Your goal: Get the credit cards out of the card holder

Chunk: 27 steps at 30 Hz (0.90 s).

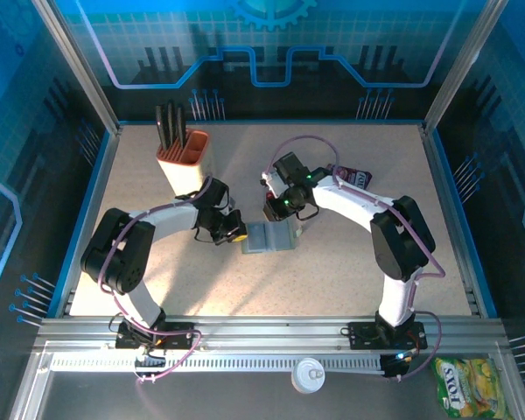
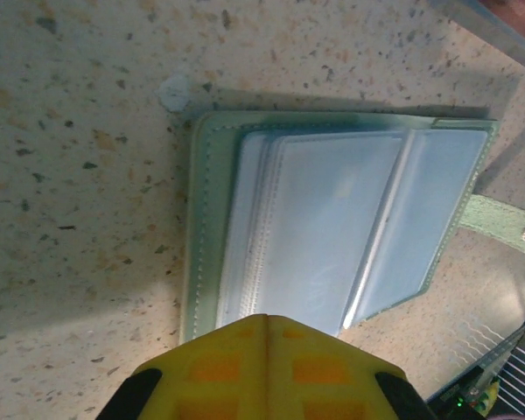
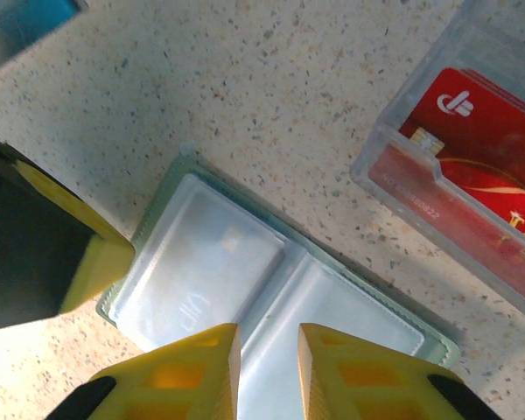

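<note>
**Open card holder between two grippers on a speckled tabletop.**

The card holder (image 1: 269, 237) lies unfolded and flat near mid-table, its two pale, clear-sleeved panels facing up inside a grey-green border. The left gripper (image 2: 267, 325) is clenched, its yellow fingers pressed together with nothing between them. It sits at the holder's left edge, and in the left wrist view its tips overlap the green border. The right gripper (image 3: 267, 341) hangs over the holder's central fold with its fingers slightly parted. Only the sleeves below show in the gap, and the tips do not touch the holder. Just beside the holder stands a clear plastic box (image 3: 420, 206) holding the red credit cards (image 3: 481, 131). A cup (image 1: 184, 159) of black pens stands well apart, at far left.
</note>
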{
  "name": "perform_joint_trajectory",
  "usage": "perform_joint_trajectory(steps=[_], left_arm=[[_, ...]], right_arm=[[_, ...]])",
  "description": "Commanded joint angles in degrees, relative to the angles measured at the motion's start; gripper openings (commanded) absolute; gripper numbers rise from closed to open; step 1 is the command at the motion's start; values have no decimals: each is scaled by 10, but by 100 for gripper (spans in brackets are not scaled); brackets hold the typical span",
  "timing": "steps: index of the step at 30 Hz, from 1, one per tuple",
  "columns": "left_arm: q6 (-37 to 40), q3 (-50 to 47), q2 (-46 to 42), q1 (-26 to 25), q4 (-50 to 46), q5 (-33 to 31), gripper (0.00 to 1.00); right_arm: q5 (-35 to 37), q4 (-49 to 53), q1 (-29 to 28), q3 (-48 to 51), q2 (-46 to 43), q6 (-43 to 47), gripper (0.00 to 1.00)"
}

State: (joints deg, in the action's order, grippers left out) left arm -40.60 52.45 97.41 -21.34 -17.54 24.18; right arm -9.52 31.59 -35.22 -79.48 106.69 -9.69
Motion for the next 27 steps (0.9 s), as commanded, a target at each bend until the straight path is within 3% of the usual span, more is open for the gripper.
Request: perform_joint_trajectory(steps=[1,15,22,27], left_arm=[[-6,-7,6,-3,4,-18,0],[19,15,30,-3,-30,-47,0],[27,8,29,0,-24,-57,0],[29,8,29,4,-23,-59,0]], right_arm=[[-13,-23,-11,9,-22,-37,26],[-48,-59,-25,45,-23,-167,26],[-93,-142,-26,101,-31,-274,22],[-133,-165,-26,98,-7,-304,23]])
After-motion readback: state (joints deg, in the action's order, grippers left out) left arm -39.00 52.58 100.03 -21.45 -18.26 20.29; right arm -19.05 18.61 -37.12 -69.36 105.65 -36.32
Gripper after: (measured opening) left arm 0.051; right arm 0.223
